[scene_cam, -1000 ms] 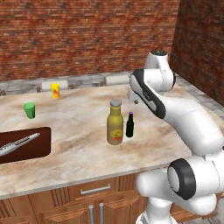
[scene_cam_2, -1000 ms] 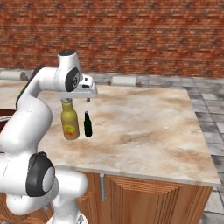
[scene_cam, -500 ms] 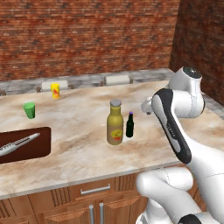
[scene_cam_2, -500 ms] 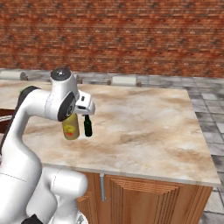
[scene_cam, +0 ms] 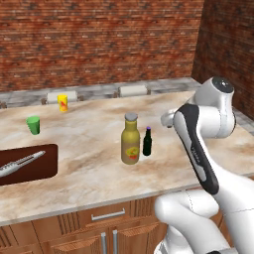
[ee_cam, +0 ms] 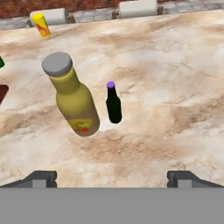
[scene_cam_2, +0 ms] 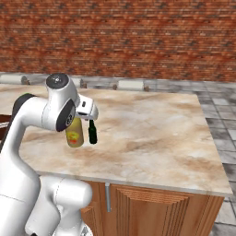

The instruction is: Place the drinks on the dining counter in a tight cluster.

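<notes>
- Drinks in the left base view: a tall olive-yellow bottle with a grey cap and yellow-red label stands upright on the beige marble-patterned desk, left of the pincer, which hangs at the end of the white arm. A small dark bottle with a purple cap stands just beside the tall one, between it and the pincer, apart from both.
- Farther left of the pincer sit a small green cup and, near the brick wall, a small yellow cup. A dark cutting board lies at the far left.
- Right base view: the pincer hovers above the two bottles, its body partly covering the tall one.
- Hand view: the two dark fingertips stand wide apart at the bottom, holding nothing. Both bottles stand ahead of the pincer, close together but not touching; the yellow cup is far beyond them.
</notes>
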Motion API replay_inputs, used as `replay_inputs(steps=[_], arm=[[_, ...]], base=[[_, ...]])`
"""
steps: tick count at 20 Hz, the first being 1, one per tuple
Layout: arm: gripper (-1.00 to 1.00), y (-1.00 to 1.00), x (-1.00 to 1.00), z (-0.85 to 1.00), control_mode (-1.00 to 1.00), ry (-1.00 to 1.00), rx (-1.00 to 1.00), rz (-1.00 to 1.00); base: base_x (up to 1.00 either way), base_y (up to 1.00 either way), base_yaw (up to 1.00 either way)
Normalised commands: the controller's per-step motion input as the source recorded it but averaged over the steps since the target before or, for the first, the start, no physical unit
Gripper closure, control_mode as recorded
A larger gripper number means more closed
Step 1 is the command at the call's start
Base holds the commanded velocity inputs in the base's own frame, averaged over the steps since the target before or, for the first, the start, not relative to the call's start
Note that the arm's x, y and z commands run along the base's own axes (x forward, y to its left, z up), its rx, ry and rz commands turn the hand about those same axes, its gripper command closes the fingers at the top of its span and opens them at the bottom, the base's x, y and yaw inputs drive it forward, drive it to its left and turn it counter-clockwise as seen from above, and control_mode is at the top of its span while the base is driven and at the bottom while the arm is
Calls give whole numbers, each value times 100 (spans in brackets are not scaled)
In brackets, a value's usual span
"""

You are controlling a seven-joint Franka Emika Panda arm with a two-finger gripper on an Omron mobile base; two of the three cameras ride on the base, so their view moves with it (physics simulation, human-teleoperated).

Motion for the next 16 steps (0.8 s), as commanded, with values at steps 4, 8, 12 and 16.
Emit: replay_inputs(steps=[4, 8, 12, 16], arm=[[-100, 0, 0, 0, -100, 0, 0, 0], [-100, 0, -20, 0, -100, 0, 0, 0], [-100, 0, -14, 0, 100, -2, 0, 0], [-100, 0, 0, 0, 100, 0, 0, 0]], base=[[0, 0, 0], [0, 0, 0], [-58, -4, -2], [-89, -13, -4]])
